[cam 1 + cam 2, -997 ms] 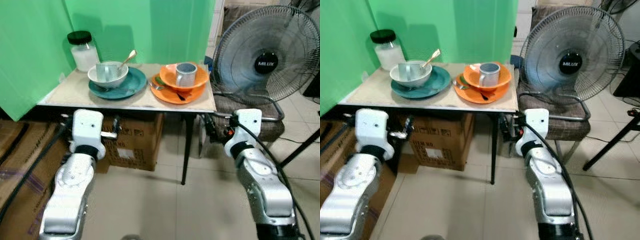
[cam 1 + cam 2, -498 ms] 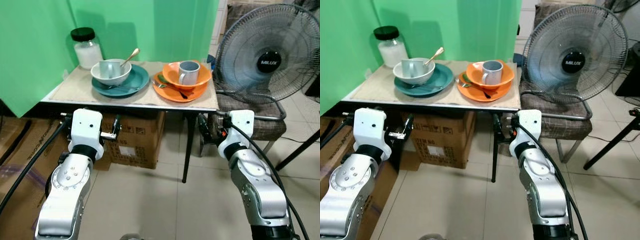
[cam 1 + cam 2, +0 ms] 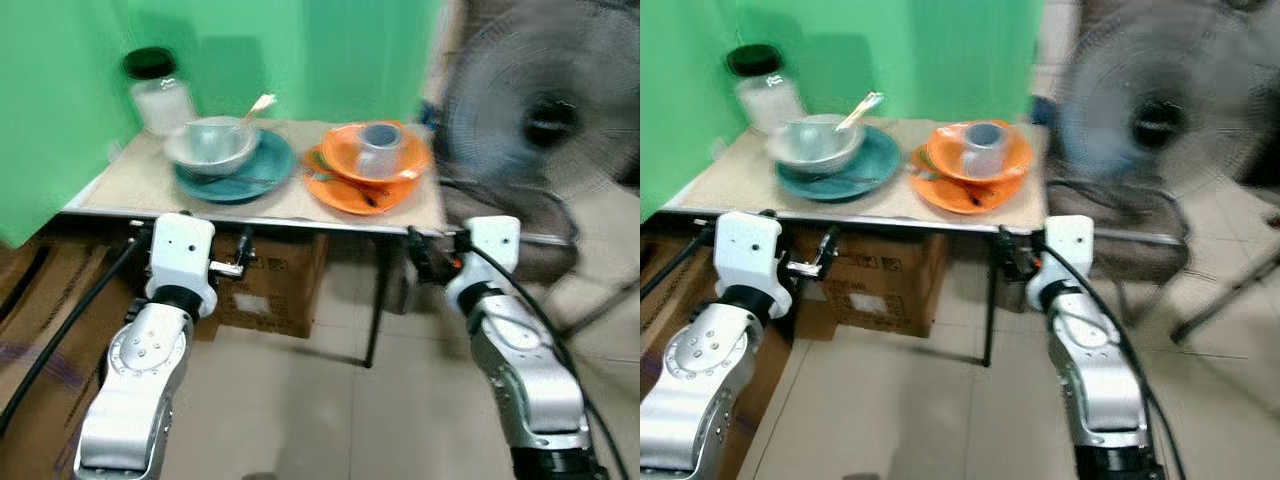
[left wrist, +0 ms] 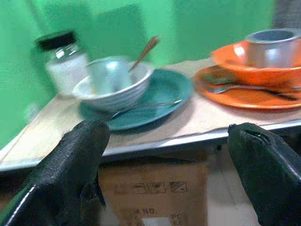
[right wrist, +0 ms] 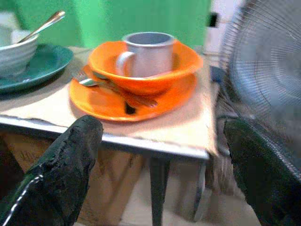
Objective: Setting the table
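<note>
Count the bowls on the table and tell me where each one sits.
2. A white bowl sits on the teal plate at the table's left; an orange bowl sits on the orange plate at its right.

Two silver arms raised forward side by side, bent at the elbow; left gripper (image 4: 164,174) level, its black fingers (image 4: 70,174) spread wide apart, nothing between them; right gripper (image 5: 160,174) likewise, fingers (image 5: 61,169) parted and empty

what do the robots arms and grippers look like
Both arms are silver metal with rounded joints, each topped by a white boxy wrist block. A black cable runs along each arm. The left gripper and right gripper each have two long black fingers with a rough, matte surface.
</note>
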You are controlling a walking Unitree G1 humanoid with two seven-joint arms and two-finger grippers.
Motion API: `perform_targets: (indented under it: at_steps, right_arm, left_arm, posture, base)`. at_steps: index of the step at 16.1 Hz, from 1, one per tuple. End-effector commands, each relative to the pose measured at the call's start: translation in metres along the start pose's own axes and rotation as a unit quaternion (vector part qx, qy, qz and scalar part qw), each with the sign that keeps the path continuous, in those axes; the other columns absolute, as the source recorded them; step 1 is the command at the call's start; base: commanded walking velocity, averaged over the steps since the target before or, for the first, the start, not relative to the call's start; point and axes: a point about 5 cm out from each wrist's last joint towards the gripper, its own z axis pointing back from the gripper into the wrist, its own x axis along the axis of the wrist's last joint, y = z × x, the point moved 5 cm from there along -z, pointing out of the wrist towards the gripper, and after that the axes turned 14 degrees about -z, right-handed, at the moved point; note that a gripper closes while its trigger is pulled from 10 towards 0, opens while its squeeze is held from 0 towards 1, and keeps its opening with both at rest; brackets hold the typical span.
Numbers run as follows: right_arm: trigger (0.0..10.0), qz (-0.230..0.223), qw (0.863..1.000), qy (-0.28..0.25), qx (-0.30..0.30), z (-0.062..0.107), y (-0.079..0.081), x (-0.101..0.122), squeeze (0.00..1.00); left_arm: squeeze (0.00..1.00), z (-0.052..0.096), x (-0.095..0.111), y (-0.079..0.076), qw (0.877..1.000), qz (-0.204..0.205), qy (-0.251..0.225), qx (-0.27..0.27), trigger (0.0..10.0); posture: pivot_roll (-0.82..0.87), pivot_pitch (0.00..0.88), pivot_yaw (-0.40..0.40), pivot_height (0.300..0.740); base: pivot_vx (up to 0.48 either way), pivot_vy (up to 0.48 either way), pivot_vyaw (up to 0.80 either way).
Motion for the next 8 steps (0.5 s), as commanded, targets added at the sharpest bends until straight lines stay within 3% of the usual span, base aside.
perform_targets:
  at_steps: [1,2,8]
  right_arm:
    - [10.0,-0.002,0.999,-0.023,0.022,-0.003,0.013,0.012,0.0]
    - [10.0,-0.015,0.999,-0.029,0.022,-0.004,0.013,0.014,0.0]
    - [10.0,-0.015,0.999,-0.038,0.022,-0.009,0.01,0.023,0.0]
  left_arm:
    - [0.0,0.002,-0.003,0.005,1.0,-0.004,0.008,0.007,10.0]
    - [0.0,0.001,-0.003,0.005,1.0,-0.004,0.009,0.006,10.0]
    - [0.0,0.0,-0.003,0.0,1.0,-0.01,0.007,-0.009,10.0]
  posture:
    - [0.14,0.0,0.03,0.74]
    - [0.14,0.0,0.03,0.74]
    - [0.14,0.0,0.031,0.74]
  base:
    - [0.311,0.0,0.8]
    - [0.315,0.0,0.8]
    - [0.309,0.0,0.0]
